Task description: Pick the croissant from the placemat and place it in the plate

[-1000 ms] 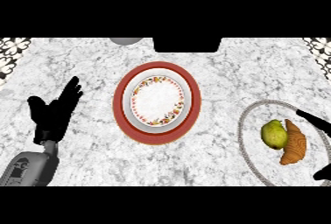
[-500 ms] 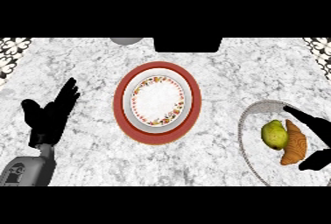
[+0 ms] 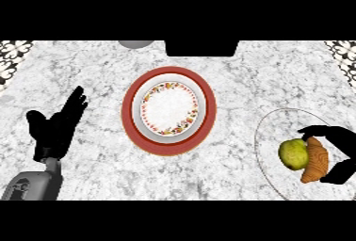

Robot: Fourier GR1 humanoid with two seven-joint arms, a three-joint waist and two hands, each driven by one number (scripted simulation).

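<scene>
A golden croissant (image 3: 316,159) lies on a round grey placemat (image 3: 271,141) at the right of the counter, right beside a green fruit (image 3: 293,154). My right hand (image 3: 341,141) comes in from the right edge and arches over the croissant's right side. Its fingers reach past the croissant's far tip and its thumb stands by the near tip, with the hand closing. The plate (image 3: 170,108), white with a flowered rim, sits on a red underplate (image 3: 132,117) at the counter's middle. My left hand (image 3: 59,124) rests open at the left, fingers up.
A dark box (image 3: 201,48) and a grey round object (image 3: 135,44) stand at the counter's far edge. Patterned trim shows at the far corners. Bare marble lies between the plate and the placemat.
My right hand has moved left from the view's edge onto the placemat, and its fingers now arch over the croissant. The left hand has barely shifted.
</scene>
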